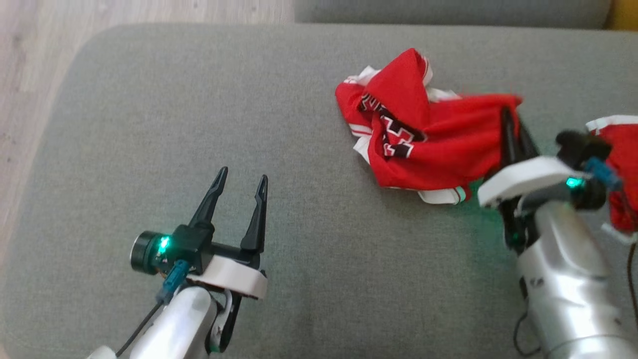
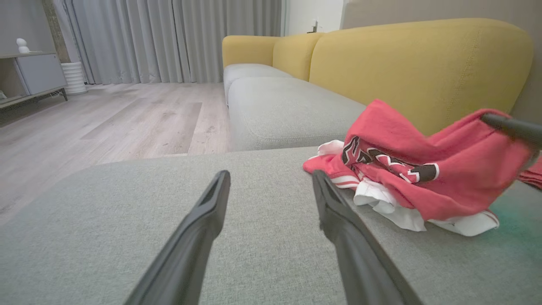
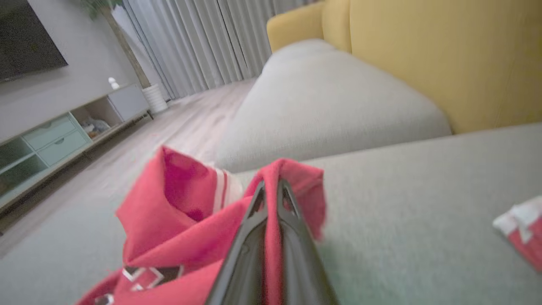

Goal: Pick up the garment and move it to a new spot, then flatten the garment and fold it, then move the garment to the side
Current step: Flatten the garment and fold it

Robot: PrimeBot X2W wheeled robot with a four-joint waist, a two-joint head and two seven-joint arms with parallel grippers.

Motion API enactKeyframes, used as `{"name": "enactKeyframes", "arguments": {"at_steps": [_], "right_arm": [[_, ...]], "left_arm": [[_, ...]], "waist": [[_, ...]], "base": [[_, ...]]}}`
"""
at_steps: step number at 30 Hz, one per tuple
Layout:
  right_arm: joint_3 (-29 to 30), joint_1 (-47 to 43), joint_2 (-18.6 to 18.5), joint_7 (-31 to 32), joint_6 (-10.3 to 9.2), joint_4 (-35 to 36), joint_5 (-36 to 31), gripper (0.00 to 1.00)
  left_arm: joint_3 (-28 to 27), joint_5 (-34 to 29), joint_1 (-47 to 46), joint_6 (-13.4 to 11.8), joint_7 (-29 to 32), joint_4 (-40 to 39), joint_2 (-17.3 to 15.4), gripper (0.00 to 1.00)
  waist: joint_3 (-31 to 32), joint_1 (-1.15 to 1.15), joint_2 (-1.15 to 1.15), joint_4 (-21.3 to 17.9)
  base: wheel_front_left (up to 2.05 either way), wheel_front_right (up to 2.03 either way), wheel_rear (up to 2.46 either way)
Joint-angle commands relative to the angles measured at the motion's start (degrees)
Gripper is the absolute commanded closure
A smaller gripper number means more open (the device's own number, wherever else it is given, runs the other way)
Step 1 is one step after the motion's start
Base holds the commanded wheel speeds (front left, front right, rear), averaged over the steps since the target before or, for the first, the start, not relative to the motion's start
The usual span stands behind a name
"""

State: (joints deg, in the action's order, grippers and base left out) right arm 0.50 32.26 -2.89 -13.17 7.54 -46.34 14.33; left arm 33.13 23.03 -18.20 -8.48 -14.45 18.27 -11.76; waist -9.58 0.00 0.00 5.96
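Grey sofa cushion [image 1: 149,124] spreads beneath both arms, with a yellow backrest [image 2: 423,63] beyond it and pale wood floor [image 2: 106,123] past its edge. The garment [image 1: 423,139], a red jersey with white trim and a black-and-white print, lies bunched in a loose heap on the cushion.

The right gripper [image 1: 508,117] has its two fingers pressed together on a fold of red cloth at the heap's edge. In the right wrist view the fabric wraps over the fingertips [image 3: 250,237]. A taut ridge of cloth runs from them to the bulk of the heap, which sits to their left. Off to the right of those fingers lies another patch of red and white cloth [image 1: 623,159]; I cannot tell whether it belongs to the same garment.

The left gripper [image 1: 241,174] hovers over bare cushion, fingers spread wide with nothing between them. The garment is ahead of it and to its right, well apart from the tips.

The jersey looks thin, light and limp, probably a slick knit. It should drape and trail from any pinch rather than keep a shape, and a hold on one fold may lift only that layer or slip. For flattening, the white-trimmed hem [image 1: 441,195] just beside the right fingers looks the better place. One corner of an edge in each gripper would let the cloth be drawn out flat.
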Motion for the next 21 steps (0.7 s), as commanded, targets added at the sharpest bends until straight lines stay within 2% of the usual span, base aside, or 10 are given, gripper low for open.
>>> {"name": "enactKeyframes", "arguments": {"at_steps": [1, 7, 13, 17, 21], "right_arm": [[-0.66, 3.17, 0.02, -0.71, -0.05, 3.40, -1.06, 1.00], [0.43, 5.13, -0.94, 4.31, -0.05, 11.81, -3.40, 1.00], [-7.36, 11.33, -1.43, 13.51, -0.05, 17.59, -3.85, 1.00], [-13.92, 19.91, -0.98, 17.64, -0.05, 15.75, -3.25, 1.00], [-18.85, 29.55, -0.37, 18.46, -0.05, 10.28, -1.61, 1.00]], "left_arm": [[-2.68, -0.44, -0.35, 0.25, -0.54, -1.42, -0.25, 0.00], [-3.62, -0.57, 2.11, 0.80, -0.54, -1.62, 1.06, 0.00], [-4.30, -1.18, 3.84, 1.65, -0.54, -1.77, 2.77, 0.00], [-4.97, -1.80, 4.51, 2.36, -0.54, -1.89, 4.26, 0.00], [-5.62, -2.33, 5.35, 3.14, -0.54, -1.64, 5.86, 0.00]], "waist": [[1.32, 0.00, 0.00, -0.05], [4.83, 0.00, 0.00, 1.07], [7.18, 0.00, 0.00, 3.73], [7.79, 0.00, 0.00, 6.56], [8.31, 0.00, 0.00, 9.62]], "base": [[0.00, 0.00, 0.00], [0.00, 0.00, 0.00], [0.00, 0.00, 0.00], [0.00, 0.00, 0.00], [0.00, 0.00, 0.00]]}}
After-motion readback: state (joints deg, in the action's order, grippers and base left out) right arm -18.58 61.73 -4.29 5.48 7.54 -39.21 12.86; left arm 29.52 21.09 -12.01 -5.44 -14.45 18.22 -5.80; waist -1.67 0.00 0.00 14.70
